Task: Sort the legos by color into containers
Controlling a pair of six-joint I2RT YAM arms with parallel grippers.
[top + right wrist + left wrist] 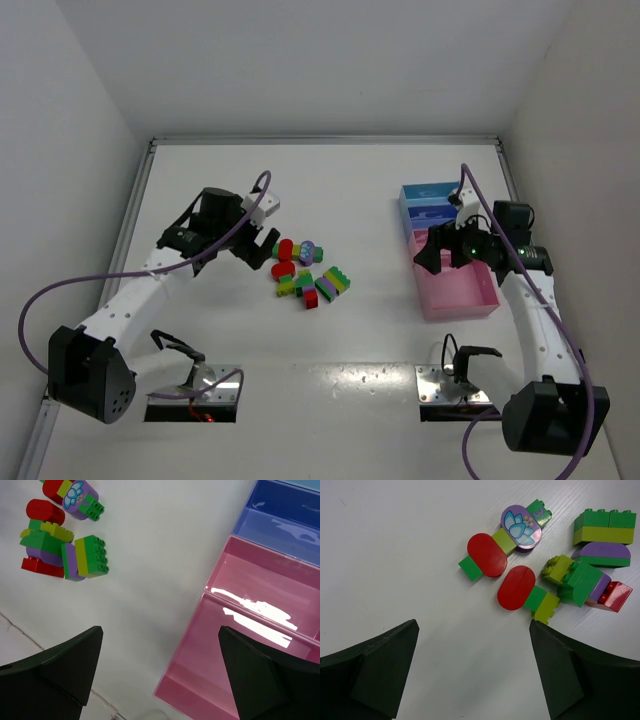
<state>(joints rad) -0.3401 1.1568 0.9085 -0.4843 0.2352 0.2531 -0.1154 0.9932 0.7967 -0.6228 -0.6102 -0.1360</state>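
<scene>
In the left wrist view, a small green brick (pixel 538 513) at the upper right of the frame carries a faint mark that looks like the numeral 3. The purple oval piece (pixel 521 526) touching it bears a printed pale-blue flower emblem. No other writing is legible.

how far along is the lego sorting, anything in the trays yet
Nothing sorted yet: the legos all sit together in one cluster, and the pink trays and blue trays show no bricks. In hand: nothing; the left gripper is open just short of the pile, the right gripper open at the pink trays' edge. Left: every brick.
</scene>
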